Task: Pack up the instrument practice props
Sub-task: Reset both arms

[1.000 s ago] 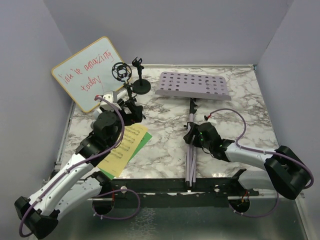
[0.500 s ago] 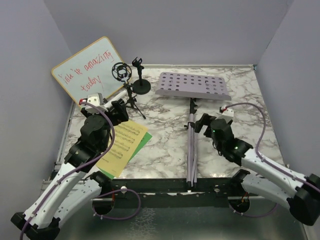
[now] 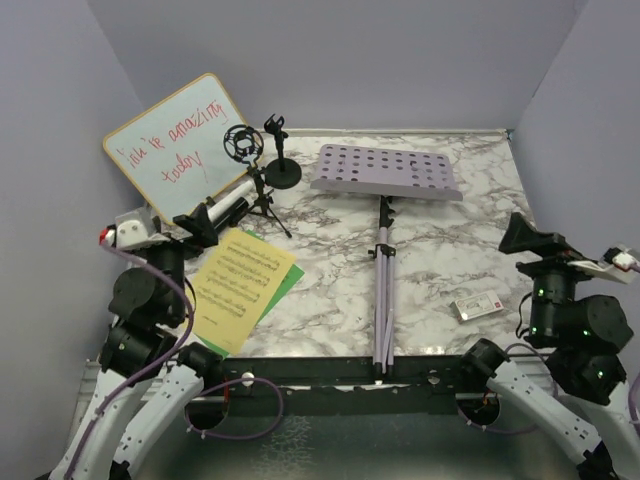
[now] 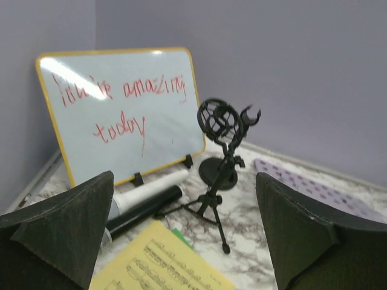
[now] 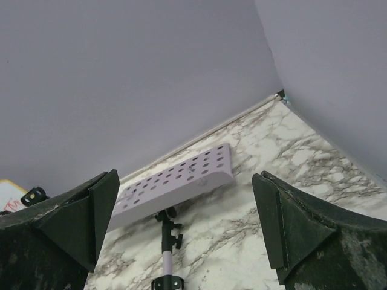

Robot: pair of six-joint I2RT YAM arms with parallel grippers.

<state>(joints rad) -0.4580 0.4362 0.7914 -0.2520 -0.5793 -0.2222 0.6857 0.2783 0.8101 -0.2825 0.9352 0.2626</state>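
The top camera looks down from above and behind me. Both my wrist cameras look low across the table (image 3: 450, 250), sharing the lilac rack (image 5: 181, 181) from either side.

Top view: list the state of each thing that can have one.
left gripper, open, empty
right gripper, open, empty
mic tripod, upright, ring empty
round-base holder, upright, clip empty
microphones, lying by the tripod
music sheets, flat, yellow over green
music rack, legs folded
whiteboard, propped up, written on
white device, lying flat
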